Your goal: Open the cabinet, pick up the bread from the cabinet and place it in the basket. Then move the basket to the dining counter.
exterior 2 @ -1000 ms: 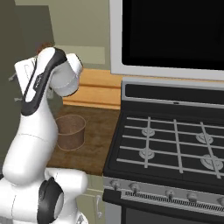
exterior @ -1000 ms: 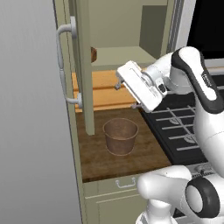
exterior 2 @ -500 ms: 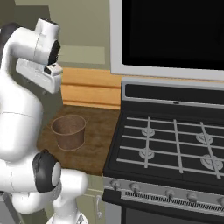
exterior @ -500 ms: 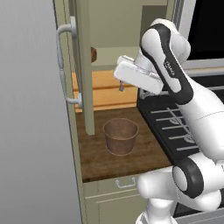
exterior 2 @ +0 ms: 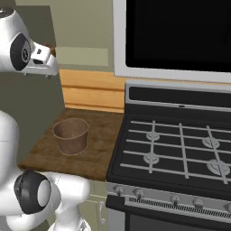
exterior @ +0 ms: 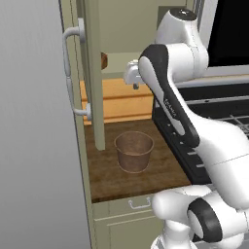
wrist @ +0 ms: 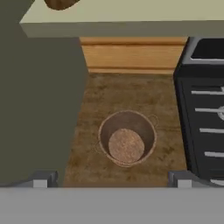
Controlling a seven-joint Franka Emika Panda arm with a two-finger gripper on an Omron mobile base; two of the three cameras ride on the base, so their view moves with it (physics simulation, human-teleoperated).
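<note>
Standing open at nine o'clock in the left base view, the cabinet (exterior: 91, 73) with its curved whitish bar handle (exterior: 73, 73) is baring a shelf where the bread (exterior: 104, 60), a small dark rounded lump, is sitting at its front edge. At centre the round basket (exterior: 133, 151) is waiting empty on the wood-grain worktop (exterior: 146, 177). Hovering toward one o'clock with jaws spread wide and holding nothing, the tool (exterior: 135, 80) is risking, I judge, clipping the shelf lip or nudging the bread deeper.

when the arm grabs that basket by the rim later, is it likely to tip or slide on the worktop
The basket tapers toward its base, so a sideways nudge near the rim could probably tip it. It stands empty on the worktop, so it is likely light and may slide before the jaws close. Its wall looks fairly stiff, though the rim might give a little under a pinch.
</note>
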